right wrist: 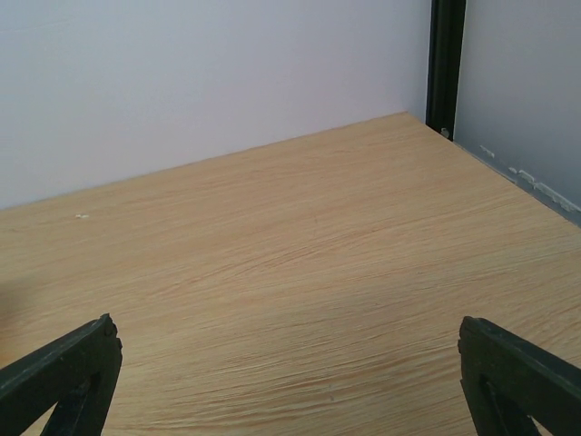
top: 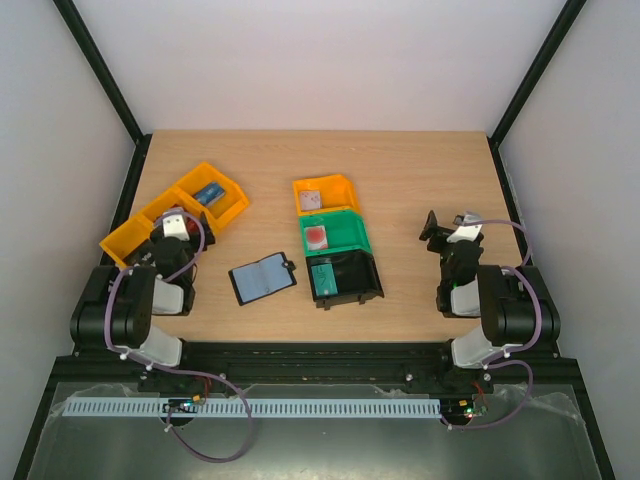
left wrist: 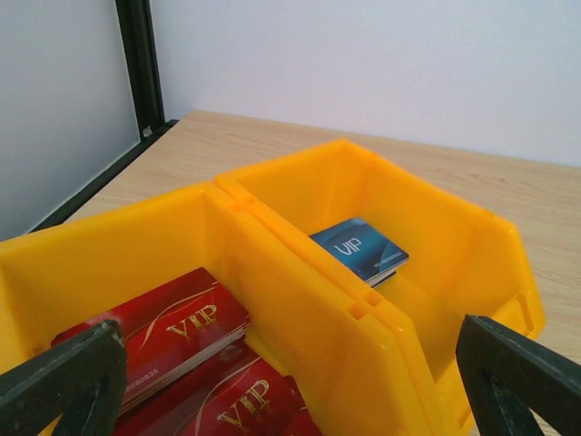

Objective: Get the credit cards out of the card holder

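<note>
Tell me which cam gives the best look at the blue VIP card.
Left wrist: the blue VIP card lies close up in the far yellow bin, lettering readable. Top external shows it only as a small blue patch in that bin. Right wrist shows only tabletop, no card.

The black card holder (top: 262, 279) lay open flat on the table (top: 400, 180), blue-grey lining upward; red credit cards (left wrist: 172, 331) marked VIP lay overlapping inside a yellow bin (left wrist: 136, 236).

Three yellow plastic bins (left wrist: 318, 300), one green bin (top: 352, 232), one black bin (top: 365, 275), one flat black bifold wallet (top: 262, 278), two red plastic cards (left wrist: 182, 327).
</note>
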Controlling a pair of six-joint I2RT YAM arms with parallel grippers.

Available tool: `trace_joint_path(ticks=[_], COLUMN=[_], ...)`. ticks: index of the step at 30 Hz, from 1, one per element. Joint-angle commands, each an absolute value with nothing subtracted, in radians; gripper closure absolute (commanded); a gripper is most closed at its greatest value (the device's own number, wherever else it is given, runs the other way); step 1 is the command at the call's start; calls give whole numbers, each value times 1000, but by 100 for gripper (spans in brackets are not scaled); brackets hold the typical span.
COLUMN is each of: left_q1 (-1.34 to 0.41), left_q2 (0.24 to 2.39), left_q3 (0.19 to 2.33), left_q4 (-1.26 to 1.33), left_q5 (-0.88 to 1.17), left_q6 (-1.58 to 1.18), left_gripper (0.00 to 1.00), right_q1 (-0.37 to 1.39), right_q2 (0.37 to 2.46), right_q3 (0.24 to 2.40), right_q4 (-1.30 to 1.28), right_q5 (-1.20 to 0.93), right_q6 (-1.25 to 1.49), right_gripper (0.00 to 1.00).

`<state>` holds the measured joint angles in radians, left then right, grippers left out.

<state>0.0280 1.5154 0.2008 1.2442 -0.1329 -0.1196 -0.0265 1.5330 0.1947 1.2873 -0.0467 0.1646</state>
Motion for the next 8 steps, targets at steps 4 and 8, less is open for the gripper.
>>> trace_joint_path(ticks=[4,8], left_q1=[7,6], left_q2=[1538,1541], left_q3=[226,254], left_q4=[1315,1266], left_q5=[-71,-66], left_q6=[-55,-51], left_gripper=[1,0], right_q1=[-31,-31], right_q2=[1532,1530], right_q3=[216,214], right_q4=[1294,1296], right_q5=[-42,-41], right_q6=[156,157], right_gripper=[1,1])
